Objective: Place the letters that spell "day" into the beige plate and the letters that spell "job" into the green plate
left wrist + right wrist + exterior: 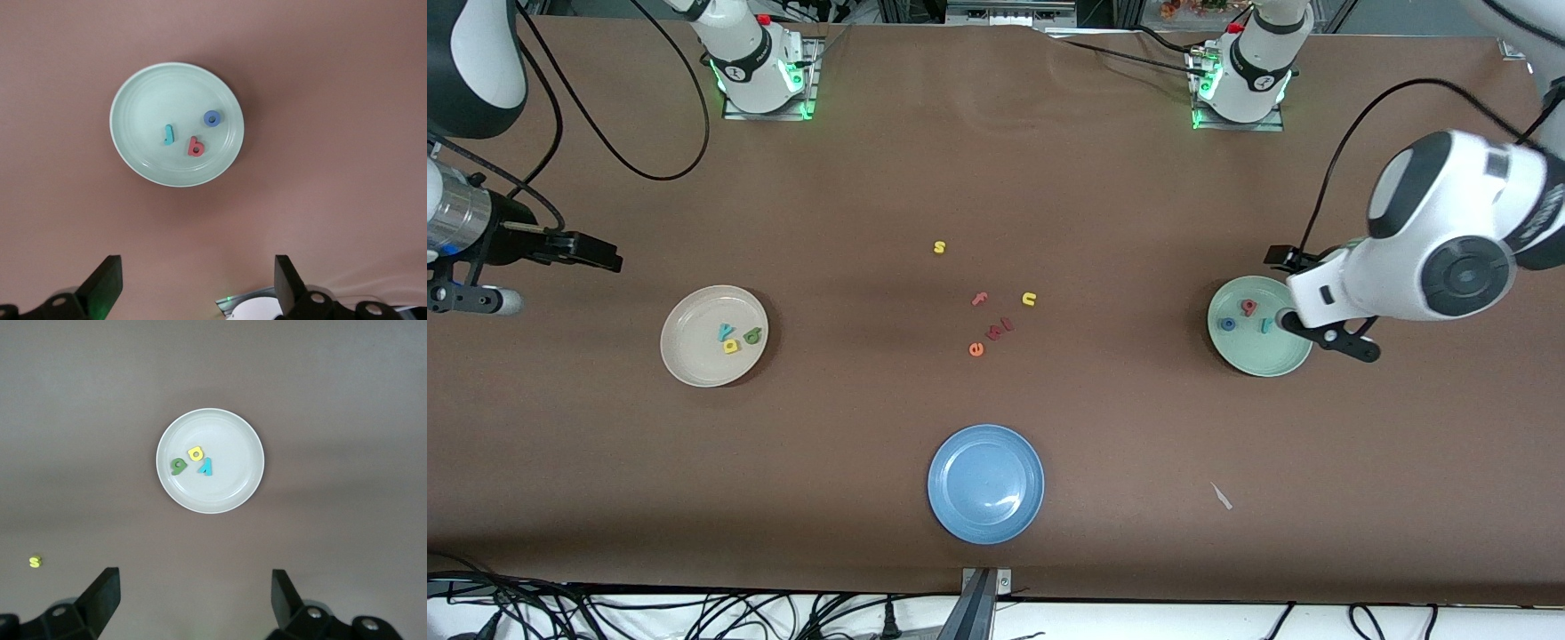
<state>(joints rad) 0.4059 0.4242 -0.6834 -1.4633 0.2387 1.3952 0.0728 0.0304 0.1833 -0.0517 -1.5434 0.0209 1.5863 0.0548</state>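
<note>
The beige plate (694, 356) lies toward the right arm's end of the table. It holds the teal y (726, 332), the yellow a (731, 346) and the green d (753, 335). The green plate (1263, 357) lies toward the left arm's end and holds the blue o (1228, 324), the red-pink b (1248, 308) and the teal j (1265, 326). My left gripper (197, 277) hangs open and empty high over the table beside the green plate (147, 107). My right gripper (193, 590) is also open and empty, high over the table beside the beige plate (227, 440).
An empty blue plate (985, 498) sits near the front camera at mid table. Loose letters lie in the middle: a yellow s (939, 247), a pink f (979, 300), a yellow u (1029, 299), an orange e (975, 349) and small red pieces (1000, 329). A white scrap (1221, 496) lies nearer the front camera than the green plate.
</note>
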